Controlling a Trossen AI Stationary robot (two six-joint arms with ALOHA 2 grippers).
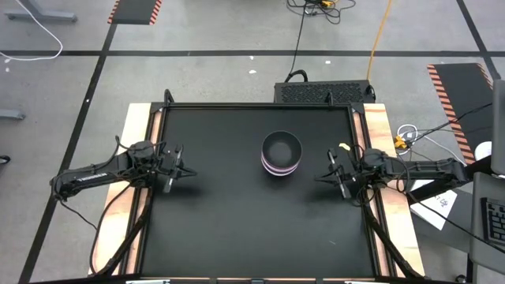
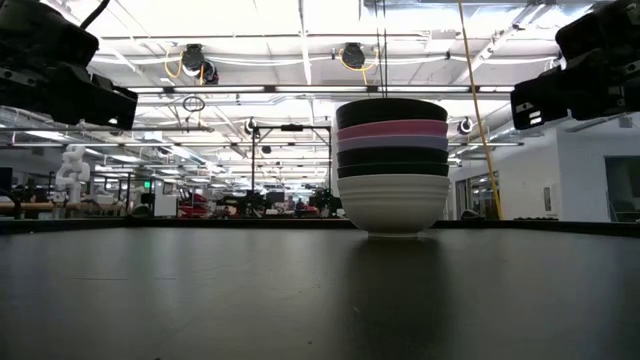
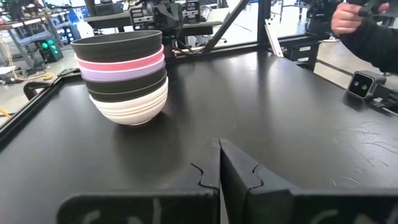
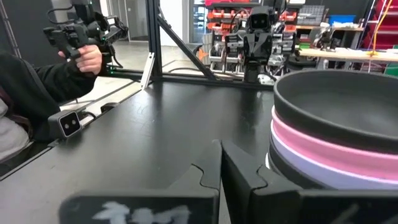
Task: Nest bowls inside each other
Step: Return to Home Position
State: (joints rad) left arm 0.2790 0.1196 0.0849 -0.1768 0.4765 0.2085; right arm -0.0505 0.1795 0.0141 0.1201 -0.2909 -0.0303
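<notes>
The bowls stand nested in one stack (image 1: 282,153) right of the table's middle, its white bottom bowl (image 2: 392,206) resting on the black tabletop. Above it come black, lavender, pink and a black bowl on top (image 3: 118,45). The stack also shows in the right wrist view (image 4: 339,134). My left gripper (image 1: 182,168) hovers near the table's left edge, shut, well clear of the stack. My right gripper (image 1: 330,175) hovers near the right edge, shut, a short way right of the stack. Both sets of fingers (image 3: 221,168) (image 4: 221,165) are closed on nothing.
The black tabletop (image 1: 237,221) has raised rails along its sides (image 1: 154,118). A person's hand holding a controller shows beyond the table (image 4: 84,56) (image 3: 351,18). A small grey box (image 3: 362,84) sits at the table's edge.
</notes>
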